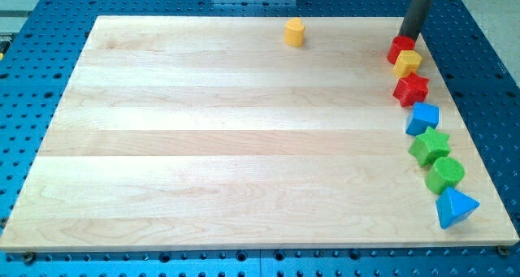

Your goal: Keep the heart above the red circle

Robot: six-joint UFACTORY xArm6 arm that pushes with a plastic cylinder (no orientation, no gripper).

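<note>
A yellow block (294,32), which looks like the heart, stands alone near the view's top centre of the wooden board (203,147). A red block (400,48), apparently the red circle, sits at the view's top right, heading a column of blocks. My tip (407,37) is at this red block's upper edge, touching or nearly touching it. The heart is far to the left of the tip and the red block, and slightly higher in the view.
Below the red block, a column runs down the board's right side: a yellow block (408,62), red star (411,89), blue block (422,117), green star (429,146), green circle (445,174) and blue triangle (455,207). The board's right edge is close.
</note>
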